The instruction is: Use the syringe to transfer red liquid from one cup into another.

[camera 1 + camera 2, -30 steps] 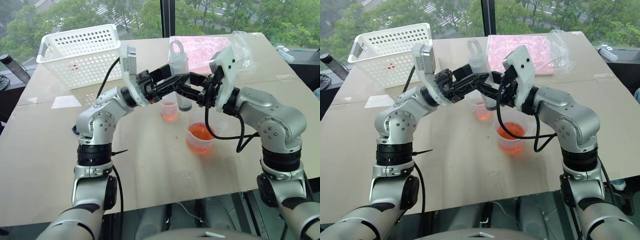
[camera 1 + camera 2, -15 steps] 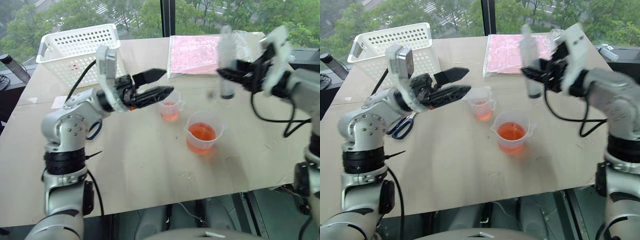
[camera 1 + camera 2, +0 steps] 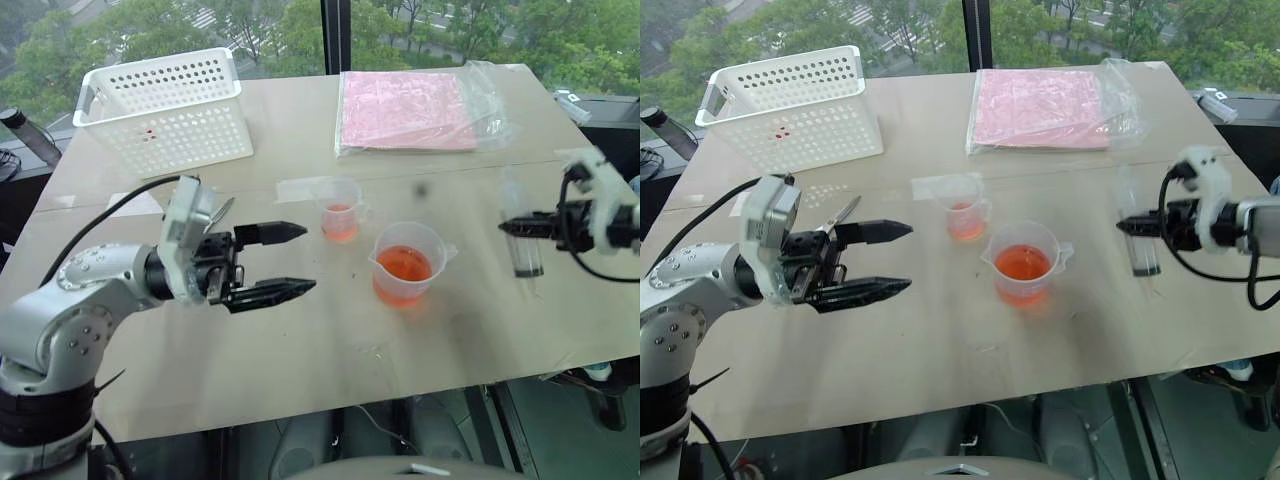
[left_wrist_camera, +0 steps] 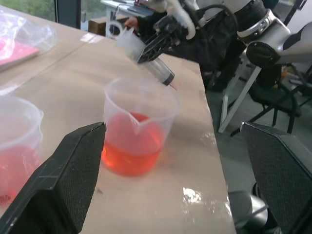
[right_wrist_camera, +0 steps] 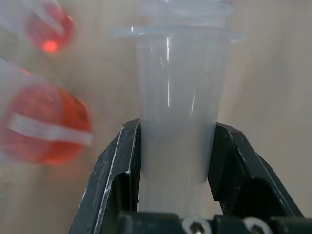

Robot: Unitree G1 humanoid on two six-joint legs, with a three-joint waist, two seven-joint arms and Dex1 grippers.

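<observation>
My right gripper (image 3: 522, 226) is shut on the clear syringe (image 3: 523, 250) at the table's right side, to the right of both cups. The syringe hangs tip down just above the table, and its barrel (image 5: 178, 107) sits between the black fingers (image 5: 117, 170). The larger cup (image 3: 405, 262) holds red liquid (image 3: 403, 266) at the table's middle. Just behind it to the left stands the smaller cup (image 3: 341, 209), with a little red liquid in it. My left gripper (image 3: 302, 260) hovers open and empty left of the cups, pointing toward them.
A white perforated basket (image 3: 165, 105) stands at the back left. A clear bag of pink sheets (image 3: 405, 108) lies at the back middle. Scissors (image 3: 839, 216) lie on the table by my left gripper. The table's right edge (image 3: 600, 250) is close behind my right gripper.
Both grippers met at the syringe above the cups a second ago. My right arm swung right and down with the syringe. My open left gripper pulled back to the left and lower.
</observation>
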